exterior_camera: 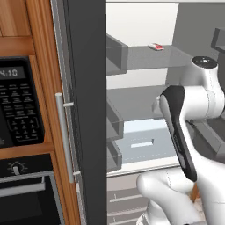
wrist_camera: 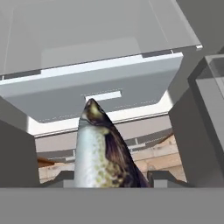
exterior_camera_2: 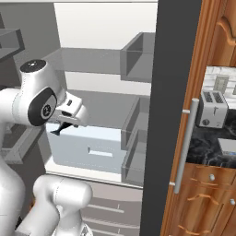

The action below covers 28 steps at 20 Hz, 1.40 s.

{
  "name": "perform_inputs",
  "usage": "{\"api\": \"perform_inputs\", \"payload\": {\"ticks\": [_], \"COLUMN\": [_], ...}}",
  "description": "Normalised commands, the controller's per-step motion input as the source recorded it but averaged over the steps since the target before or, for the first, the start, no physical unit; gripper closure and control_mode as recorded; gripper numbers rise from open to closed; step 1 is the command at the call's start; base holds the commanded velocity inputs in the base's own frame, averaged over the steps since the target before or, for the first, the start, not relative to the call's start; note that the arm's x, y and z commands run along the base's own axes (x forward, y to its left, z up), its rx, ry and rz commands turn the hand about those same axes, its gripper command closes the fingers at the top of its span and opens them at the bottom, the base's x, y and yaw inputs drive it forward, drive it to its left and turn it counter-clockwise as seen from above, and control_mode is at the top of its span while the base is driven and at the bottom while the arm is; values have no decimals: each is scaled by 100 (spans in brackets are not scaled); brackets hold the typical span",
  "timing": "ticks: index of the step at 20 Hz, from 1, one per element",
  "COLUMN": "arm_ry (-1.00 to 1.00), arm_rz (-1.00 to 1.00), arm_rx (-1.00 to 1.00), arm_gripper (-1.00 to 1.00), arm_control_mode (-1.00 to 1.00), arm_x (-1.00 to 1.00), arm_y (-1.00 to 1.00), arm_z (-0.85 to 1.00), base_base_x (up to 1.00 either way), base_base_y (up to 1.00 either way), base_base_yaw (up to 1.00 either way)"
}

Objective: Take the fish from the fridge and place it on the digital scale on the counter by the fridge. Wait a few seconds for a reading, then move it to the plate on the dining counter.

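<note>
The end effector is clamped on the fish, which sticks up from between its tips, in front of the open fridge. Just past it sits the pale drawer. Far off to its right, on the bench, stand the steel toaster and the flat digital scale.

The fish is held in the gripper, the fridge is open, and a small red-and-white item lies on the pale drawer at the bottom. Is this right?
One detail is wrong. The small red-and-white item lies on the upper shelf, not on the pale drawer; the left base view shows it. The rest holds: the fish is in the gripper, and the fridge is open.
</note>
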Motion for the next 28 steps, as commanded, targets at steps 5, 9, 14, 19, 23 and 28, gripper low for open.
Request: {"api": "perform_inputs", "payload": {"ticks": [5,9,14,19,23,28], "arm_ry": [0,0,0,0,0,0], "arm_rz": [0,0,0,0,0,0], "arm_rx": [0,0,0,0,0,0], "arm_gripper": [100,100,100,100,100,100], "arm_control_mode": [-100,100,100,100,100,100], "arm_x": [-19,-3,0,0,0,0], "arm_y": [0,0,0,0,0,0], "arm_z": [-72,-15,0,0,0,0], "base_base_x": [0,-55,-100,-84,-46,-3], "base_base_y": [0,3,7,-1,-64,-100], "base_base_yaw": [0,0,-2,-8,-20,-23]}}
